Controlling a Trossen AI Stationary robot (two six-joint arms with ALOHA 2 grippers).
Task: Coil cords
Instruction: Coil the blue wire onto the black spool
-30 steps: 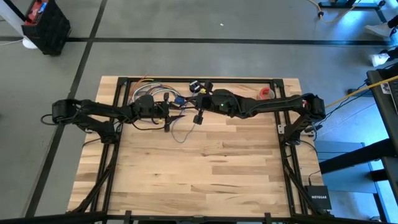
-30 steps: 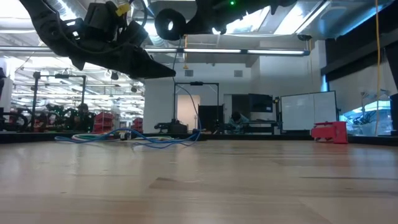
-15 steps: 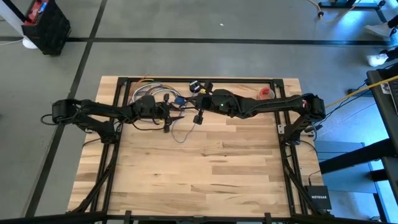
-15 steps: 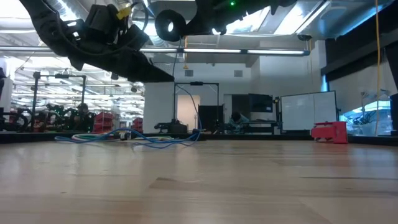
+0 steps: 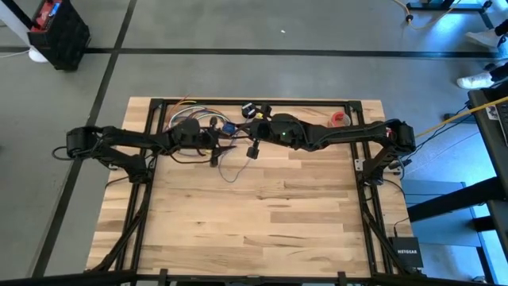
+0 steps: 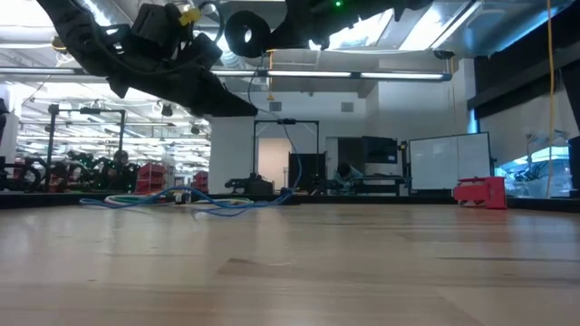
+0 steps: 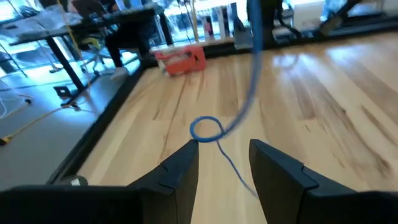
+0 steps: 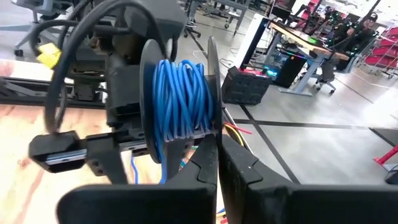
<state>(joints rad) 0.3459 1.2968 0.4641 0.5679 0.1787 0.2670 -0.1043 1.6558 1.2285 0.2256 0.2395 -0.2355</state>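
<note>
Two arms are meeting over the far half of the table (image 5: 262,222), and most of the bare wood nearer to me is lying unused. From the spool a thin cord (image 5: 230,171) is drooping down onto the boards in a loose loop, just in front of both grippers. Above it, the left gripper (image 5: 213,159) is hovering with its fingers (image 7: 180,168) spread apart and nothing between them; the cord is curling on the wood just beyond the tips. Beside it, the right gripper (image 5: 252,151) is pinching its jaws tight together on the rim of the black spool (image 8: 177,102), held off the table, with many turns of cord already wound on it. Farther back, a bundle of coloured cables (image 6: 195,199) is sprawling along the far edge, and a small red object (image 5: 340,119) is sitting at the far right.

My worry is the slack: if the spool turns without the left gripper guiding the cord, the loop could kink, slip off the flange, or snag in that cable bundle behind.
</note>
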